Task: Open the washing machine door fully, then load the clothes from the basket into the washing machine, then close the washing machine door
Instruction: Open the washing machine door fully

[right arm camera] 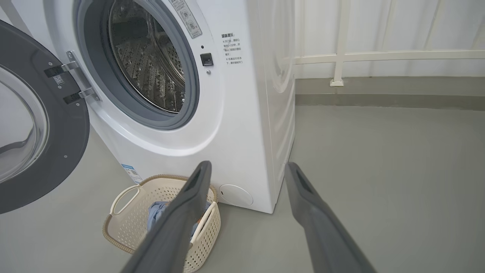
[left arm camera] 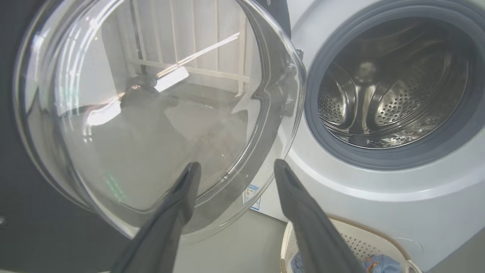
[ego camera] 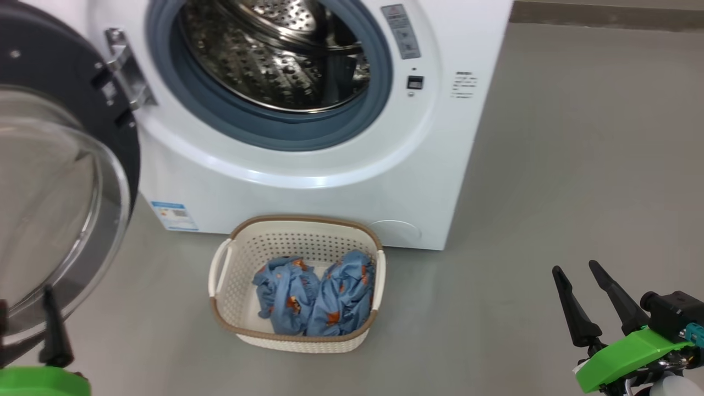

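Door open, we turn to loading the clothes
The washing machine door [ego camera: 60, 181] hangs wide to the left of the drum [ego camera: 275, 55], so we judge the opening step done. Our left hand [left arm camera: 235, 163] sits just beside the door's glass bowl [left arm camera: 132, 113], spread wide and grasping nothing. Our right hand [ego camera: 575, 268], also spread and empty, hovers low and well apart from the basket [ego camera: 305, 220]. The clothes [ego camera: 316, 297] lie bunched in the basket, on the floor [ego camera: 550, 192] before the washing machine [ego camera: 341, 192]. Next we must reach down and pinch one garment
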Robot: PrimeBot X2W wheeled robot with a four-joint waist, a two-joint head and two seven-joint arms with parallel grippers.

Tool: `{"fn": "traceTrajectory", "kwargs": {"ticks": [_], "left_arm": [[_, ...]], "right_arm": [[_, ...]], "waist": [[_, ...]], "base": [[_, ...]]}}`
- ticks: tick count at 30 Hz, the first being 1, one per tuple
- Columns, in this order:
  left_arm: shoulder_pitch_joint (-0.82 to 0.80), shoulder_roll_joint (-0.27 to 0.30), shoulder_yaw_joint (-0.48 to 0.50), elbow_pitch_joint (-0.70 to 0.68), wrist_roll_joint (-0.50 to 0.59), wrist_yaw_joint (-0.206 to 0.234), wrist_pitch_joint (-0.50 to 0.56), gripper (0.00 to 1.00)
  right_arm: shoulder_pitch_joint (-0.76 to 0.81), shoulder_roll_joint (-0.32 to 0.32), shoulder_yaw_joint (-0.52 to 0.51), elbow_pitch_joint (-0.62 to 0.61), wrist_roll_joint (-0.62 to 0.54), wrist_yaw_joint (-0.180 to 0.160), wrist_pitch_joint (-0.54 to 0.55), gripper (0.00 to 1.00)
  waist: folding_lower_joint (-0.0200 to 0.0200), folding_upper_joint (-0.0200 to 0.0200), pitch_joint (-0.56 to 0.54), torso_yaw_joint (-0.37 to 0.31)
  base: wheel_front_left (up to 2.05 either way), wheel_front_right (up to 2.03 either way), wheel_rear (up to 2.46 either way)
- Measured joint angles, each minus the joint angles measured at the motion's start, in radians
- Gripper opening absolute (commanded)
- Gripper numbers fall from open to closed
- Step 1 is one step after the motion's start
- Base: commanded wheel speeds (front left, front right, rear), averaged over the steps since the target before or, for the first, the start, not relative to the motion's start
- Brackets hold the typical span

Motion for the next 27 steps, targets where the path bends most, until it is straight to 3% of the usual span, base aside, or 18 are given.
{"fn": "traceTrajectory", "kwargs": {"ticks": [19,27], "left_arm": [[0.052,0.03,-0.188,-0.067,-0.07,0.0,0.0,1.0],[0.062,0.031,-0.209,-0.071,-0.097,0.0,0.0,1.0]], "right_arm": [[0.015,0.004,-0.029,-0.011,0.0,0.0,0.0,1.0],[0.027,0.009,-0.037,-0.013,0.0,0.0,0.0,1.0]], "waist": [[0.0,0.0,-0.007,-0.157],[-0.0001,0.0,-0.011,-0.2]], "base": [[0.0,0.0,0.0],[0.0,0.0,0.0]]}}
